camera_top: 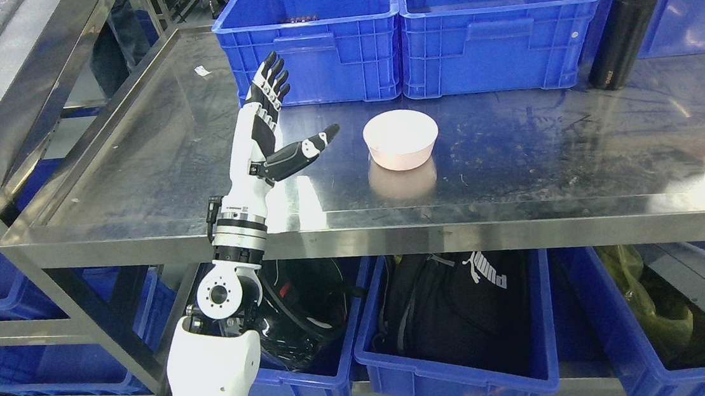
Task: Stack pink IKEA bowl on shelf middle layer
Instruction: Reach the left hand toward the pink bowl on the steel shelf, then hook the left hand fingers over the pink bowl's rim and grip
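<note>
At the left we see the left hand [269,125] raised over the steel shelf [164,163], fingers spread wide and thumb pointing right, holding nothing. Just to its right the pink bowl [400,139] sits upright on the shelf, apart from the thumb tip, in front of two blue bins [403,47]. Farther right a black flask [627,24] leans against another blue bin.
</note>
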{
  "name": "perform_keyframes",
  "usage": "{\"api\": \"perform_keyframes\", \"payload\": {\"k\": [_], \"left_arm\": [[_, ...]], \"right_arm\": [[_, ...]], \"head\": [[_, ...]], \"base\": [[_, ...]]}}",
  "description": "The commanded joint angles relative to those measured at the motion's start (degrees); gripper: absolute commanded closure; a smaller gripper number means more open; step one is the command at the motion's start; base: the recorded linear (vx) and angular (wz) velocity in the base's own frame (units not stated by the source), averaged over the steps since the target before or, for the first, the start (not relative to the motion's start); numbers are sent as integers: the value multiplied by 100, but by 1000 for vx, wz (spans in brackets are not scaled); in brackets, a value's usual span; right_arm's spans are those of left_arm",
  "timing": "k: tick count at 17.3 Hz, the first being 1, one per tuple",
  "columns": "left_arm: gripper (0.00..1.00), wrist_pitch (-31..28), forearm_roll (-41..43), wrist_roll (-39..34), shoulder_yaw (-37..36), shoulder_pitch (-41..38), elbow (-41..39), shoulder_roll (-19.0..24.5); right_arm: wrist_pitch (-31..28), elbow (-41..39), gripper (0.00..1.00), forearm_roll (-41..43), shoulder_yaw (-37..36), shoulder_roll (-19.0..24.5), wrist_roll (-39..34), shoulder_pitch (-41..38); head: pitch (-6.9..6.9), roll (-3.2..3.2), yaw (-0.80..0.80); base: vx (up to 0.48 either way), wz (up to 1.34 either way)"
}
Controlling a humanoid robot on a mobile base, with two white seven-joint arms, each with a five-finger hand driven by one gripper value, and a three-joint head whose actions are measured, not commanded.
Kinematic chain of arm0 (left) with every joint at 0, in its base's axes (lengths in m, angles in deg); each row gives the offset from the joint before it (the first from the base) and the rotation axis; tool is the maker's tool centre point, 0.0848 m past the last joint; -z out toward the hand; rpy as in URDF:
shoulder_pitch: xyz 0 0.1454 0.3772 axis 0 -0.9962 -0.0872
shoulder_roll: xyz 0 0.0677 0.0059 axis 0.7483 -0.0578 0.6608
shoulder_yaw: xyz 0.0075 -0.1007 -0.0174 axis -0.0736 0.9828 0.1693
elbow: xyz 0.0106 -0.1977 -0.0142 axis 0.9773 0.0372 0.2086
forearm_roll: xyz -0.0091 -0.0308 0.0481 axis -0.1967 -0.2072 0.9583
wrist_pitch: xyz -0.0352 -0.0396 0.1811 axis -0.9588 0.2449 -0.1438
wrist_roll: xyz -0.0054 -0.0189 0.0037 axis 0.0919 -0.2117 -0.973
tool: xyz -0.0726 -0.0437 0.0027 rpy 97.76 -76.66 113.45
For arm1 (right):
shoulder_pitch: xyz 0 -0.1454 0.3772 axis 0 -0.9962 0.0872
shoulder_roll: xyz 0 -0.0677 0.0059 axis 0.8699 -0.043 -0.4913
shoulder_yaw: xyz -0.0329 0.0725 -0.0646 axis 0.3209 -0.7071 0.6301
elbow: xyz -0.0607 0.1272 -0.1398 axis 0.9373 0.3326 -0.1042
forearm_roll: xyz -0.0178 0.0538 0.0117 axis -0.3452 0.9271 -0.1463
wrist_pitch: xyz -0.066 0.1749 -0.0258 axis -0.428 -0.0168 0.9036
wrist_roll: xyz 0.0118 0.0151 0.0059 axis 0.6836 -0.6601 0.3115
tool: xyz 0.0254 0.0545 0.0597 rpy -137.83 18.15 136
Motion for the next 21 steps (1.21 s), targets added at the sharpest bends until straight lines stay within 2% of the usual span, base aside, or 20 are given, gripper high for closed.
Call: {"api": "perform_keyframes", "payload": {"k": [1, 3, 7, 8, 9, 10, 12, 14, 17, 19, 21], "left_arm": [[0, 4, 1, -9, -22, 6, -6, 100], [0, 4, 1, -35, -22, 102, -6, 100], [0, -75, 9, 130, 31, 926, 3, 100], [0, -240, 36, 340, -39, 1103, 3, 384], [0, -677, 201, 682, -249, 1322, 3, 787], [0, -1125, 499, 1007, -425, 1586, 3, 1017], [0, -1663, 1227, 1701, -645, 2078, 3, 1230], [0, -1928, 2421, 2439, -1275, 2684, 20, 1650], [1, -2140, 3565, 3467, -2629, 3607, 38, 1828], [2, -2132, 5065, 4548, -2905, 3891, 230, 1846], [1, -1730, 5406, 4972, -3106, 3891, 441, 1846]], "right_arm": [[3, -100, 0, 0, 0, -100, 3, -26], [3, -100, 0, 0, 0, -100, 3, -17], [3, -100, 0, 0, 0, -100, 3, -26], [3, -100, 0, 0, 0, -100, 3, -17], [3, -100, 0, 0, 0, -100, 3, -26], [3, -100, 0, 0, 0, -100, 3, -26], [3, -100, 0, 0, 0, -100, 3, -17], [3, -100, 0, 0, 0, -100, 3, -17], [3, -100, 0, 0, 0, -100, 3, -17], [3, -100, 0, 0, 0, -100, 3, -26], [3, -100, 0, 0, 0, -100, 3, -17]], "head": [[0, 0, 0], [0, 0, 0], [0, 0, 0], [0, 0, 0], [0, 0, 0], [0, 0, 0], [0, 0, 0], [0, 0, 0], [0, 0, 0], [0, 0, 0], [0, 0, 0]], "base": [[0, 0], [0, 0], [0, 0], [0, 0], [0, 0], [0, 0], [0, 0], [0, 0], [0, 0], [0, 0], [0, 0]]}}
